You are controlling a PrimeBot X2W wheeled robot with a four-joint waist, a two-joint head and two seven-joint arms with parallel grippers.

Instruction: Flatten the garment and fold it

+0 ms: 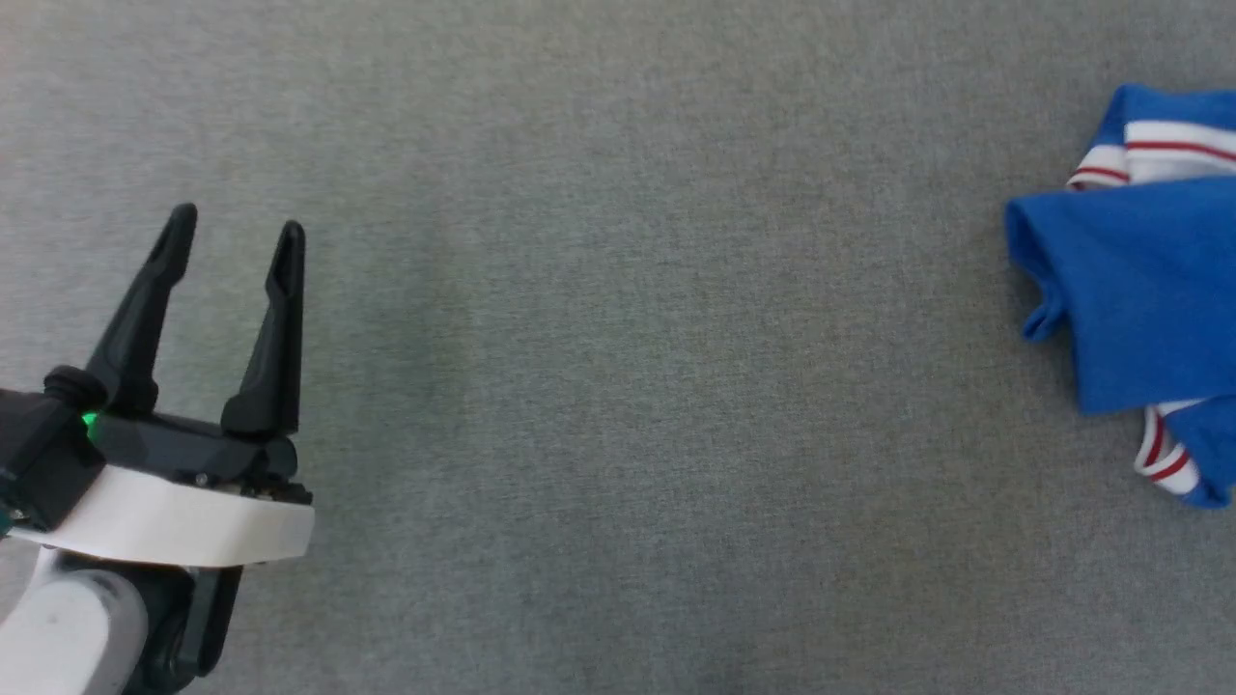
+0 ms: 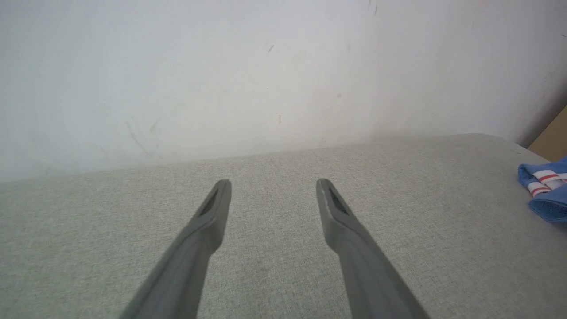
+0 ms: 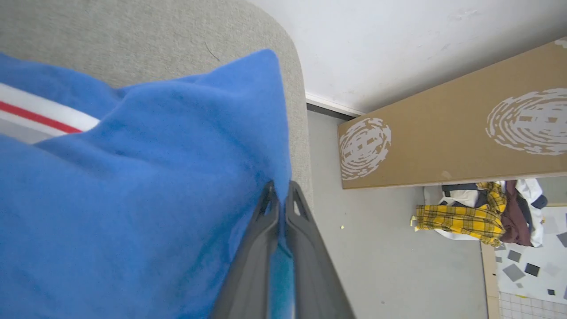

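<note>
Head view: the left gripper [image 1: 237, 222] sits at the lower left above the grey fabric surface [image 1: 618, 386], its two dark fingers spread apart with nothing between them. A small green light glows on its base. Far off at the right edge lies the garment [image 1: 1139, 290], a royal-blue jersey T-shirt bunched into loose folds and partly cut off by the frame. Its white red-striped trim [image 1: 1173, 145] peeks out at the top and again at the bottom of the heap. The left gripper and the garment are well apart.

From the left wrist, the same open fingers point across the bare fabric towards a white wall [image 2: 266, 66]. A corner of the blue shirt with its striped band shows at the far right.

From the right wrist, the right gripper [image 3: 281, 186] has its fingers drawn together, clamped on a fold of the blue cloth; fabric shows pinched in the narrow slit between them. The shirt rises in a peak near the rounded corner of the surface. Beyond that corner is a grey floor [image 3: 376, 266], a brown board [image 3: 443, 146] printed with white fingerprint-like ovals, and a pile of clothes [image 3: 460, 219] with a yellow plaid piece on top.
</note>
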